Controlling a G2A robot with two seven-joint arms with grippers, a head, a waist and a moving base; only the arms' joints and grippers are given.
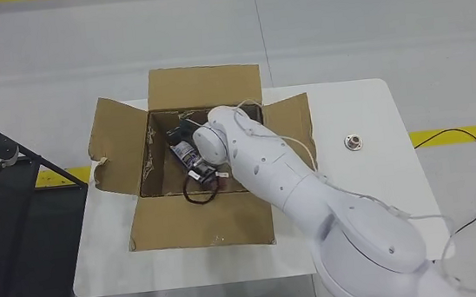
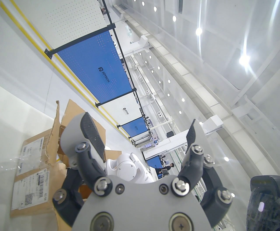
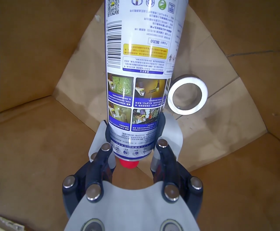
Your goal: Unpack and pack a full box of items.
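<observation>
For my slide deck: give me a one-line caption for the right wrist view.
Right gripper holds a spray can inside the cardboard box, a metal ring beside it.

White arm (image 1: pixel 276 175), black-linked grey gripper (image 3: pixel 133 129)

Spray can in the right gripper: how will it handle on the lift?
Likely rigid: the spray can looks like metal, so the fingers shouldn't dent it. Its glossy, round wall may slip or swivel, as the right gripper grips near the capped end only. Laid on its side, it would probably roll.
</observation>
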